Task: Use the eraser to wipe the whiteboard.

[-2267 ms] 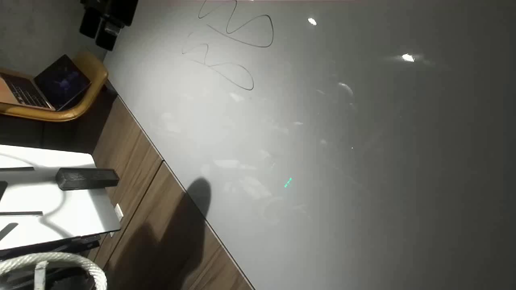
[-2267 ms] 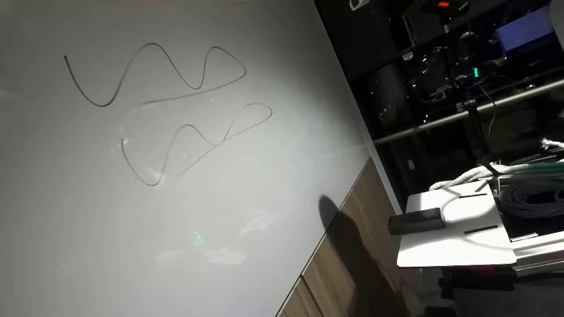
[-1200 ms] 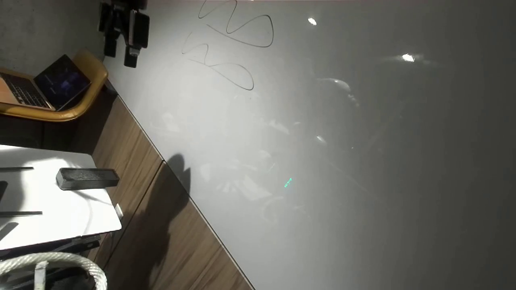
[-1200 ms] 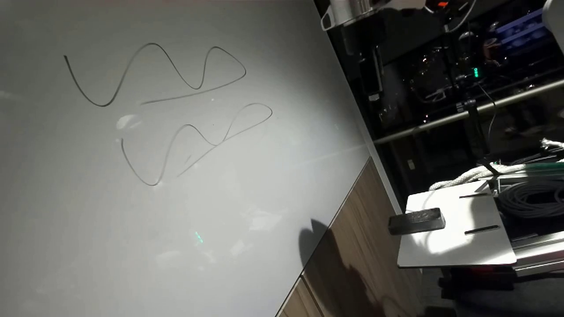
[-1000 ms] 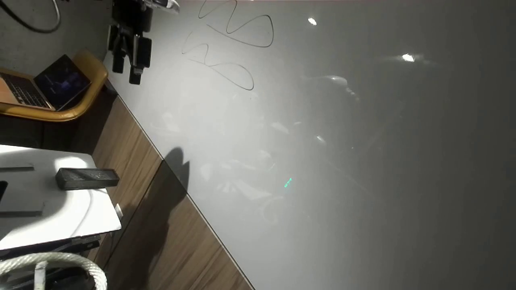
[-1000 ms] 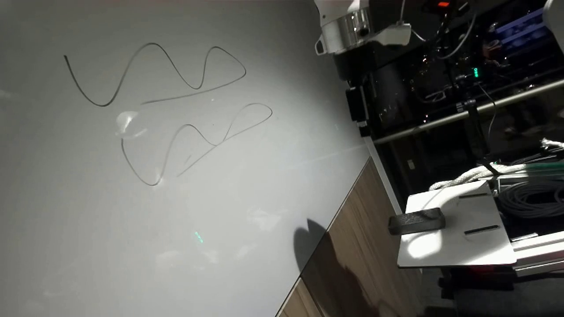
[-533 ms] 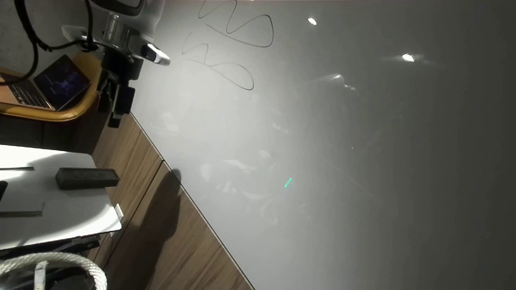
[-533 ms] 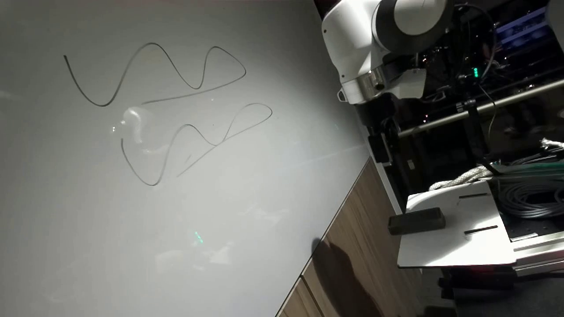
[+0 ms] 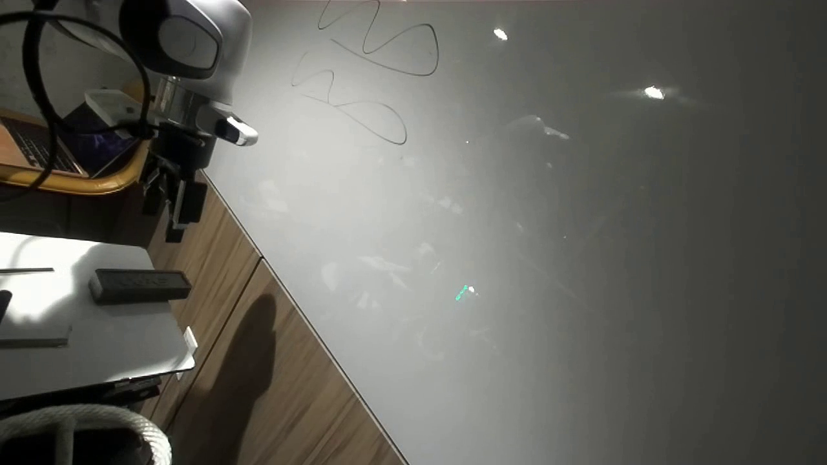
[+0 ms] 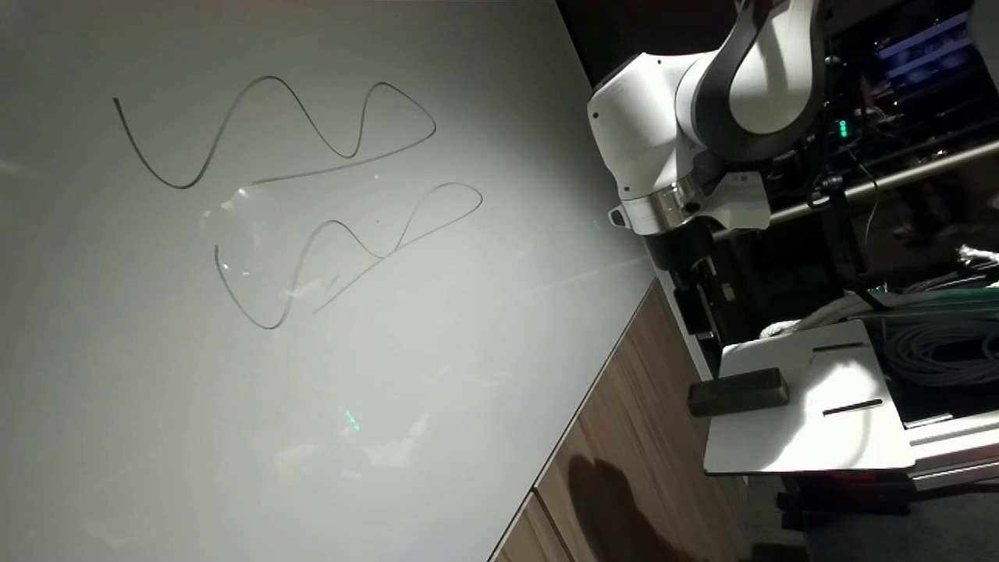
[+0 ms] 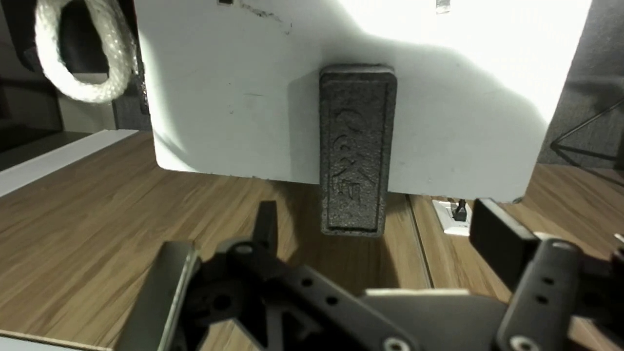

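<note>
The wrist view shows the eraser [image 11: 356, 156], a dark block with raised lettering too rough to read, lying flat on the white table [image 11: 219, 117], one end jutting past the table's edge toward the hand [image 11: 382, 229]. The hand is spread, its black fingers [image 11: 502, 239] wide apart on that same side of the table. In an exterior view it stands near the table but apart from it, at the end of the white arm [image 9: 226, 51]; a bright patch of light [image 9: 45, 298] falls across part of the table. Away from the table in both exterior views, across a strip of wood-grain surface [image 10: 636, 382], is the whiteboard [image 10: 195, 429], two thin looped scribbles [image 10: 304, 172] on it. A shadow [image 9: 245, 361] lies on the wood-grain surface beside the table. In the wrist view a loop of pale rope [image 11: 83, 90] sits just beside one side edge of the table, and a white plate [image 11: 456, 228] with a dark plug [image 11: 459, 212] shows near the overhung edge. In an exterior view an open laptop [image 9: 32, 139] on a yellow chair [image 9: 87, 186] is near the table, partly hidden by a black cable [image 9: 30, 55].
</note>
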Tool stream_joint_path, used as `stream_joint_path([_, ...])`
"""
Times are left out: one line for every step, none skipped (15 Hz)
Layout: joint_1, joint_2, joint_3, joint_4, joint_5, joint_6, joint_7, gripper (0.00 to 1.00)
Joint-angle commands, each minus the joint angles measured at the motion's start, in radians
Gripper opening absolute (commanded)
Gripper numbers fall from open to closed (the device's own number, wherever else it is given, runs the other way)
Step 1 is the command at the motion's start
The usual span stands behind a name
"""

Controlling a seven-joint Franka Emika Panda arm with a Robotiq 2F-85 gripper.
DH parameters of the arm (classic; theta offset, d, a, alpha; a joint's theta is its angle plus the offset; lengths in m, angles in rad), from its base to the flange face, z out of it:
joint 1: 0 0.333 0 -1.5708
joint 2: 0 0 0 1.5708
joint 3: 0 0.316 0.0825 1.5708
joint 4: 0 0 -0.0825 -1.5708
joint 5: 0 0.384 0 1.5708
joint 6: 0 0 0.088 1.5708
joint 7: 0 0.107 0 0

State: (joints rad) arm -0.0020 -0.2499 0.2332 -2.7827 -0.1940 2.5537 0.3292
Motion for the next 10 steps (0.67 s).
stream_joint_path([-0.023,0.08,-0.035,0.0,-0.074,0.067,-0.01,1.0])
stream_joint_path([-0.024,0.098,-0.046,0.001,-0.076,0.077,-0.01,1.0])
stream_joint_path([-0.024,0.116,-0.054,0.001,-0.083,0.091,-0.003,1.0])
stream_joint_path([-0.023,0.136,-0.063,0.001,-0.086,0.108,0.001,1.0])
stream_joint_path([-0.021,0.154,-0.07,0.001,-0.088,0.128,0.006,1.0])
stream_joint_path([-0.02,0.168,-0.078,0.001,-0.092,0.145,0.008,1.0])
stream_joint_path([-0.018,0.182,-0.085,0.001,-0.091,0.163,0.006,1.0])
stream_joint_path([-0.017,0.196,-0.091,0.001,-0.098,0.179,0.011,1.0])
stream_joint_path([-0.015,0.209,-0.098,0.001,-0.101,0.192,0.012,1.0])
stream_joint_path([-0.012,0.219,-0.103,0.001,-0.106,0.202,0.015,1.0])
